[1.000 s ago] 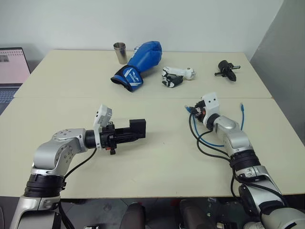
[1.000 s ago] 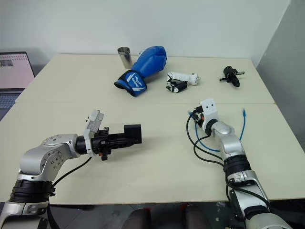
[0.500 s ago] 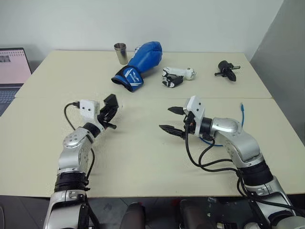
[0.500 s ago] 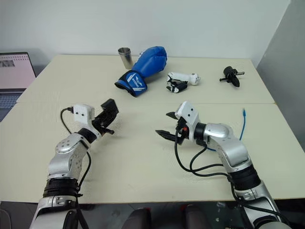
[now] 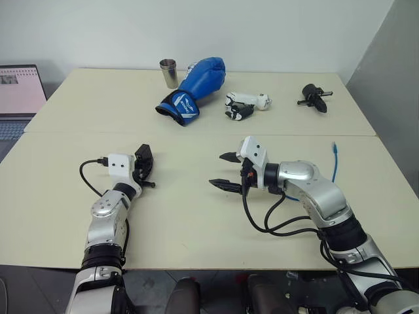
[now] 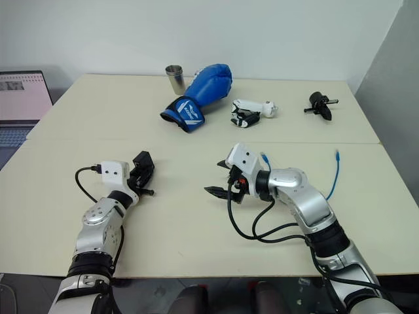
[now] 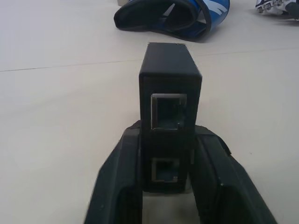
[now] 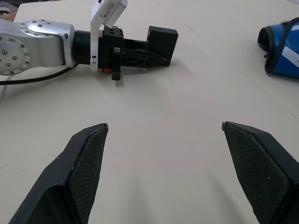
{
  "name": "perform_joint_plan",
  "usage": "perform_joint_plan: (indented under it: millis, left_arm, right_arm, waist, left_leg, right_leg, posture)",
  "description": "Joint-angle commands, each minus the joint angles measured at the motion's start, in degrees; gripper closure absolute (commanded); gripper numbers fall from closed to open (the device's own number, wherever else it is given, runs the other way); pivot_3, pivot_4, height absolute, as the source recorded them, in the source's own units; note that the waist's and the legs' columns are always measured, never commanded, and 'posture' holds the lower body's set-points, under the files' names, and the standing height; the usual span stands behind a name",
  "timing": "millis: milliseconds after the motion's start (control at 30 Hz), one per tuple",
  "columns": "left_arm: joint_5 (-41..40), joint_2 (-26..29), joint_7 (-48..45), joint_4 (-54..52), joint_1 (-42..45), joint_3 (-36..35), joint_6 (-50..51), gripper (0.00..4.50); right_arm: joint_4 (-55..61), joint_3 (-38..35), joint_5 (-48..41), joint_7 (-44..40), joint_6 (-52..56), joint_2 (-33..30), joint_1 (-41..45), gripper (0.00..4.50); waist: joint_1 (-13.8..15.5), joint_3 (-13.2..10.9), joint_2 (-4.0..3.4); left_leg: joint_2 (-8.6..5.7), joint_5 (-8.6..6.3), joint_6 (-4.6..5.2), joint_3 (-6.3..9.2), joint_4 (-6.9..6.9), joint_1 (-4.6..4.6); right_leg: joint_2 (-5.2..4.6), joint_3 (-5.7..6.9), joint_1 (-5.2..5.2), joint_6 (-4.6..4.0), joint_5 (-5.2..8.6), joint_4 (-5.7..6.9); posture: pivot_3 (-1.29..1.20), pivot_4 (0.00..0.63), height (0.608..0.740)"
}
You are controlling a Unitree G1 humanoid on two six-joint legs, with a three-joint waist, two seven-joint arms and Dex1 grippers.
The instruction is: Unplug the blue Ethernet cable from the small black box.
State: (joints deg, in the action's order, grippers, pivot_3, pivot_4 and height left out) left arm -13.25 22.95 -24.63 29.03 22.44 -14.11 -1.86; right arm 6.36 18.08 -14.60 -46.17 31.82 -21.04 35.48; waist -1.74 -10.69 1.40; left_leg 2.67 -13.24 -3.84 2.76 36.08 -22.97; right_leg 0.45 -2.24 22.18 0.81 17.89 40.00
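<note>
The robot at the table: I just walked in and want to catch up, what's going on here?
The left hand grips a small black box just above the table; the box's ports look empty. The right hand hangs open over the middle of the table, holding nothing. The blue cable lies loose on the right side, away from the box, so it is already unplugged.

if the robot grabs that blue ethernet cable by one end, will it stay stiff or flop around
Probably flop. The blue Ethernet cable is a thin cord lying in a loose curve on the table, so it likely bends and trails. It looks light, and its plug end would probably drag along behind rather than lift straight.
</note>
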Motion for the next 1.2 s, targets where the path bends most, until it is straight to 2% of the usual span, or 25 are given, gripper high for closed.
perform_joint_plan:
  millis: [33,67,100,133,300,367,567,700,833,933,1200]
  left_arm:
    - [-0.77,0.55,-0.73,0.78,-1.44,-1.02,0.40,2.10]
    - [-0.87,0.52,-0.76,0.66,-1.60,-1.09,0.44,1.97]
    - [-1.07,0.42,-0.75,0.55,-1.71,-1.23,0.51,1.61]
    - [-1.16,0.38,-0.74,0.45,-1.80,-1.30,0.49,1.49]
    - [-1.58,0.22,-0.56,-1.54,-2.99,-1.61,1.03,0.30]
    - [-1.34,0.54,-0.75,-4.41,-4.77,-1.24,1.45,0.07]
    - [-3.04,3.34,-3.86,-21.03,-15.39,-1.38,6.51,0.07]
    - [-6.15,9.73,-9.74,-31.94,-23.33,-1.80,15.37,0.07]
    - [-7.56,21.34,-18.93,-42.09,-29.61,-2.56,24.05,0.07]
    - [-12.79,24.45,-22.25,-42.02,-27.37,-5.62,27.21,0.07]
    - [-15.72,31.12,-26.75,-39.41,-19.42,-8.46,31.13,0.07]
  right_arm:
    - [1.13,-0.13,0.18,-0.48,-0.57,0.46,0.89,0.36]
    - [1.15,-0.07,0.25,-0.55,-0.62,0.45,0.85,0.36]
    - [1.15,-0.01,0.31,-0.59,-0.65,0.45,0.83,0.36]
    - [1.13,0.02,0.34,-0.61,-0.68,0.46,0.82,0.36]
    - [1.15,0.26,0.50,-0.75,-0.80,0.47,0.87,0.36]
    - [1.43,0.42,0.63,-0.79,-0.73,0.37,0.65,0.36]
    - [5.18,-0.15,-0.40,-0.34,1.09,-1.06,-2.51,0.36]
    - [9.48,-3.39,-1.46,1.22,1.80,-3.07,-7.74,0.36]
    - [16.21,-10.60,-5.51,-3.87,1.50,-10.71,-12.78,0.36]
    - [17.86,-15.08,-9.60,-6.97,3.17,-15.70,-13.43,0.36]
    - [17.75,-23.14,-18.83,-12.12,9.45,-24.31,-12.36,0.36]
  waist:
    - [-0.08,0.00,0.00]
    - [-0.15,0.00,-0.01]
    - [-0.16,0.00,-0.01]
    - [-0.17,0.00,-0.01]
    - [-0.19,0.01,-0.01]
    - [-0.27,0.01,-0.01]
    - [-0.44,0.01,0.00]
    - [-0.44,0.00,-0.01]
    - [-0.07,-0.08,0.26]
    - [0.03,-0.22,0.01]
    - [-0.18,-0.23,0.01]
  left_leg:
    - [0.00,0.00,0.00,0.00,0.00,0.01]
    - [0.01,0.00,0.00,0.00,0.00,0.03]
    - [0.01,0.00,0.00,-0.01,0.00,0.04]
    - [0.01,0.00,0.00,-0.01,0.00,0.05]
    - [0.01,0.00,0.00,-0.04,0.00,0.05]
    - [0.02,0.00,0.00,-0.05,0.00,0.05]
    - [0.05,0.00,0.00,-0.07,-0.02,0.03]
    - [0.10,-0.02,-0.02,-0.01,-0.06,0.01]
    - [0.07,-0.01,-0.02,0.09,-0.02,0.03]
    - [0.01,-0.01,-0.02,-0.03,-0.05,0.07]
    - [0.09,-0.01,-0.01,-0.01,-0.07,0.02]
  right_leg:
    - [0.00,0.00,0.00,0.00,0.00,0.01]
    - [0.00,-0.01,-0.01,0.00,0.00,0.01]
    - [0.01,-0.01,-0.01,0.00,0.00,0.03]
    - [0.01,-0.01,-0.01,0.00,0.00,0.03]
    - [0.01,-0.04,-0.01,0.00,0.00,0.02]
    - [0.01,-0.06,-0.01,0.00,0.00,0.02]
    - [-0.01,-0.10,0.00,0.00,0.00,-0.01]
    - [-0.04,-0.21,0.01,-0.02,0.01,-0.04]
    - [0.02,-0.11,-0.04,0.29,0.17,-0.03]
    - [-0.06,-0.11,-0.07,0.29,0.18,-0.08]
    - [0.06,-0.15,0.02,0.29,0.19,-0.10]
  posture:
    - [0.00,0.150,0.740]
    - [0.00,0.150,0.740]
    - [0.00,0.150,0.740]
    - [0.00,0.150,0.740]
    - [0.00,0.150,0.740]
    - [0.00,0.150,0.740]
    - [0.00,0.150,0.740]
    - [0.00,0.150,0.740]
    - [0.00,0.150,0.740]
    - [0.00,0.150,0.740]
    - [0.00,0.150,0.740]
